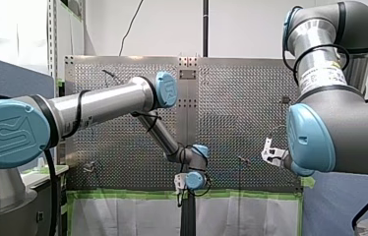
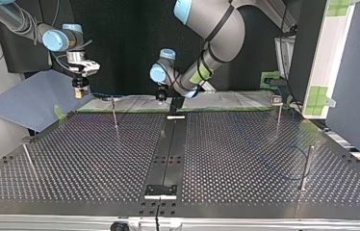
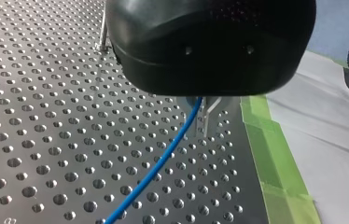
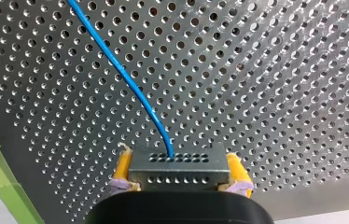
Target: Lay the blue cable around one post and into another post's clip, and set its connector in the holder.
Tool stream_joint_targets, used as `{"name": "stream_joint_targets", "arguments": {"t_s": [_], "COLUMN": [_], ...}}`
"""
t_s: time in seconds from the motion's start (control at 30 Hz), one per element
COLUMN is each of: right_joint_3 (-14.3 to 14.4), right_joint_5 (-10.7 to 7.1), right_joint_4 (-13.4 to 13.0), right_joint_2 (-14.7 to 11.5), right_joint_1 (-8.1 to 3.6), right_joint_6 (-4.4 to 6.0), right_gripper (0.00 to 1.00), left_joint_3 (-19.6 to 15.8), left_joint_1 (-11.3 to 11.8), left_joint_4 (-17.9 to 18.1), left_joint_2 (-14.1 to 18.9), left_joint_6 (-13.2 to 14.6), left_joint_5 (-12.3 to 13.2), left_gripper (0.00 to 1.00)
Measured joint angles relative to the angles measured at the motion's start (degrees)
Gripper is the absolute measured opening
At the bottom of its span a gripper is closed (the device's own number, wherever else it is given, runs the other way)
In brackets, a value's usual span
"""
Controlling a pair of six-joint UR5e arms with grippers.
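So my right fingers (image 2: 79,92), the ones with the yellow pads, are clamped on either side of a small grey metal connector block (image 4: 179,170) with rows of tiny holes in it. They hold it up in the air over the far left corner of the perforated metal desk (image 4: 280,70), going by the top view. The thin blue cable (image 4: 126,79) comes out of the block's top face and runs off across the desk.

My left fingers (image 2: 160,97), the bare metal ones under the black body, sit near the middle of the desk's far edge in the top view, just off the surface. They're set narrow, and the blue cable comes out from between them and trails down over the holes. The strip of green tape (image 3: 275,163) along the desk edge is right beside them, and a thin metal post (image 3: 102,28) stands a bit further off.
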Motion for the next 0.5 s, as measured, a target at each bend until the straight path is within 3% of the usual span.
{"name": "stream_joint_targets", "arguments": {"t_s": [0.2, 0.5], "right_joint_3": [-0.01, -0.01], "right_joint_5": [0.02, 0.07], "right_joint_4": [0.02, 0.09], "right_joint_2": [0.0, 0.0], "right_joint_1": [0.0, 0.01], "right_joint_6": [-0.01, -0.02], "right_gripper": [0.0, 0.0], "left_joint_3": [-0.01, -0.04], "left_joint_1": [0.0, -0.06], "left_joint_4": [0.23, 0.31], "left_joint_2": [0.0, 0.01], "left_joint_6": [-0.02, 0.05], "left_joint_5": [0.47, 0.76], "left_gripper": [0.0, 0.0]}}
